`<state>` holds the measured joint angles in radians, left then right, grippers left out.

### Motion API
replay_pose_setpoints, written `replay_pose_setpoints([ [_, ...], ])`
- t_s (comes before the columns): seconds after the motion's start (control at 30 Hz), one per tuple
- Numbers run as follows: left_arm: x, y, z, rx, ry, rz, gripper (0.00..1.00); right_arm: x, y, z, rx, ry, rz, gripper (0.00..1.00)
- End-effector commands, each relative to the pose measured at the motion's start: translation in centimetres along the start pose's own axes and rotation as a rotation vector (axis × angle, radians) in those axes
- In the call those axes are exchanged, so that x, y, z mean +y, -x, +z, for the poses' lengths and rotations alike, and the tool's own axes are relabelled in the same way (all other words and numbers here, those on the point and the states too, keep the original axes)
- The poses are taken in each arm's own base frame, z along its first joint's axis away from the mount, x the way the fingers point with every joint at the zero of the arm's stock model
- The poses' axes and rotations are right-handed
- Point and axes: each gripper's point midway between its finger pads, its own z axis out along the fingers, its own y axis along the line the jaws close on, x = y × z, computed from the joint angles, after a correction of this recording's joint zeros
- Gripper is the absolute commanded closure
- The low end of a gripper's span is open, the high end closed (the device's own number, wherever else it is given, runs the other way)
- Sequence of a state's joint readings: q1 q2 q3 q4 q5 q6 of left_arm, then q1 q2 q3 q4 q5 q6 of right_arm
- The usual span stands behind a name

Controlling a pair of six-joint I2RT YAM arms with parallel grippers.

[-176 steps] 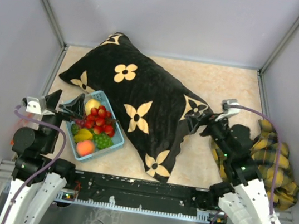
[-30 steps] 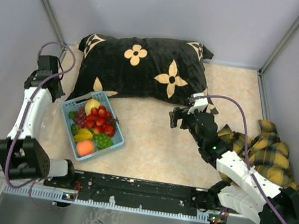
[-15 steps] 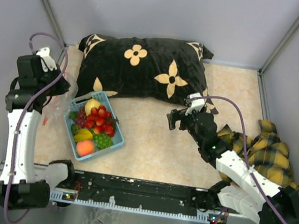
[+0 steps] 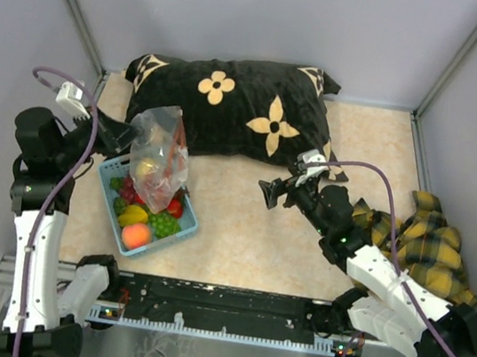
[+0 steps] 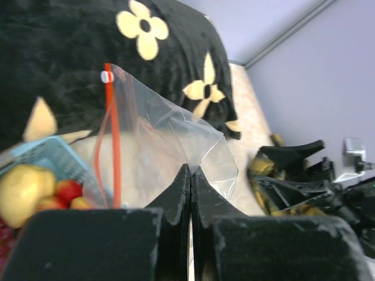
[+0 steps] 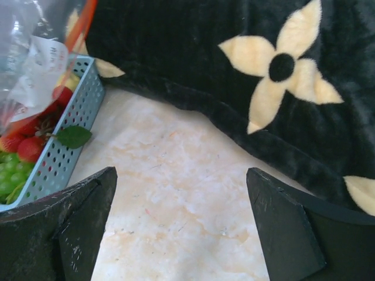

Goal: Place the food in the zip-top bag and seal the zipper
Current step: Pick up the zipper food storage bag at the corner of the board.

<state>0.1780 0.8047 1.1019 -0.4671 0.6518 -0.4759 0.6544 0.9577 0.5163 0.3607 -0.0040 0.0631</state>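
The clear zip-top bag (image 4: 160,153) hangs in the air over the light blue basket (image 4: 163,241), its red zipper (image 5: 111,146) running down one side. My left gripper (image 4: 130,137) is shut on a corner of the bag (image 5: 158,140), with the jaws pressed together on the plastic. The food (image 4: 148,210) lies in the basket: red strawberries, green grapes (image 4: 162,223), a yellow piece (image 4: 132,214) and a peach (image 4: 136,235). My right gripper (image 4: 278,184) stands open well above the bare table, right of the basket (image 6: 70,123), with nothing between its fingers.
A black pillow with cream flowers (image 4: 231,106) lies along the back of the table, close behind the bag and the right gripper. A yellow plaid cloth (image 4: 430,248) is bunched at the right wall. Grey walls close in the left, back and right sides.
My left arm has lifted the bag from the table's left edge and carried it right, over the basket. The right gripper has crept a little to the left and stays open.
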Motion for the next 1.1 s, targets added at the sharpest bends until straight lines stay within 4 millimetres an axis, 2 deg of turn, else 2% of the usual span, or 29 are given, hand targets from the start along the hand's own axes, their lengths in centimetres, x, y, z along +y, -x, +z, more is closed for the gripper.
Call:
replay_pose_setpoints([
  [0.0, -3.6, 0.3, 0.2, -0.026, -0.191, -0.059, 1.0, 2.1, 2.2, 0.3, -0.101, 0.1, 0.035, 0.08],
  [0.23, -6.5, -0.3, 0.7, -0.059, -0.318, -0.13, 1.0, 3.7, 2.3, 0.3, -0.159, 0.188, 0.074, 0.09],
  [0.47, -11.0, -2.5, 2.9, -0.002, -0.461, -0.174, 1.0, 4.4, 3.1, -0.8, -0.268, 0.239, 0.019, 0.11],
  [0.6, -12.9, -3.2, 3.8, 0.019, -0.519, -0.175, 1.0, 4.7, 2.8, -1.1, -0.261, 0.256, 0.013, 0.11],
  [0.67, -13.8, -3.5, 4.2, 0.03, -0.546, -0.174, 1.0, 4.7, 2.3, -1.3, -0.247, 0.257, 0.014, 0.07],
  [0.83, -14.8, -4.9, 5.1, 0.073, -0.578, -0.178, 1.0, 4.8, 0.3, -1.6, -0.162, 0.328, 0.034, 0.06],
  [0.93, -15.1, -5.8, 5.4, 0.094, -0.588, -0.179, 1.0, 4.0, 0.7, -2.4, -0.202, 0.387, 0.117, 0.06],
  [1.07, -15.6, -6.6, 5.6, 0.112, -0.607, -0.187, 1.0, 4.6, 0.7, -2.8, -0.213, 0.455, 0.145, 0.06],
])
